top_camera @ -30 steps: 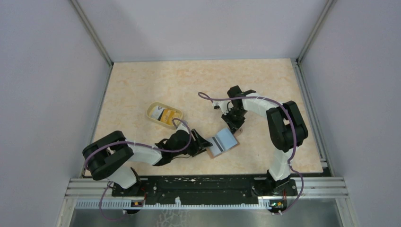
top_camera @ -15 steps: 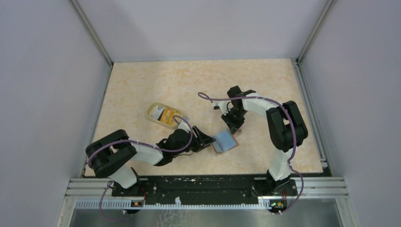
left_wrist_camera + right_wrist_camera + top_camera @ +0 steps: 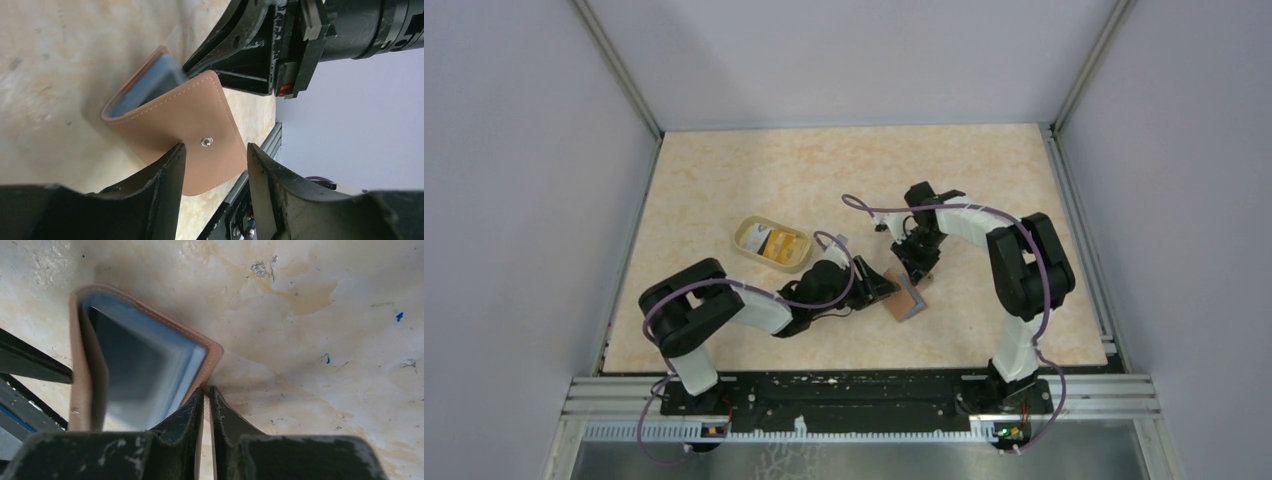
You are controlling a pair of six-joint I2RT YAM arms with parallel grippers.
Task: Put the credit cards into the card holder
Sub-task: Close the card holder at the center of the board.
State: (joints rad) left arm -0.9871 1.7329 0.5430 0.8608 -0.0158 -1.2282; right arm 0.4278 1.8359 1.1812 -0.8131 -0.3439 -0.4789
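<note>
The card holder (image 3: 907, 300), reddish-brown with light blue lining, stands half folded on the table. In the left wrist view its outer flap with a metal snap (image 3: 207, 142) lies just beyond my fingers. My left gripper (image 3: 881, 283) (image 3: 215, 157) is open, its left finger (image 3: 167, 175) against that flap. My right gripper (image 3: 921, 264) (image 3: 206, 392) is shut on the far flap's edge of the card holder (image 3: 145, 360). The credit cards (image 3: 774, 244), white and orange-yellow, lie in a cup to the left.
The translucent yellowish cup (image 3: 746, 236) holding the cards sits left of the left gripper. A metal rail (image 3: 864, 390) runs along the table's near edge, and grey walls enclose the left, right and back sides.
My left gripper has moved right and away, lifting the near flap. The card holder went from lying open and flat to half folded. The right arm has not moved.
</note>
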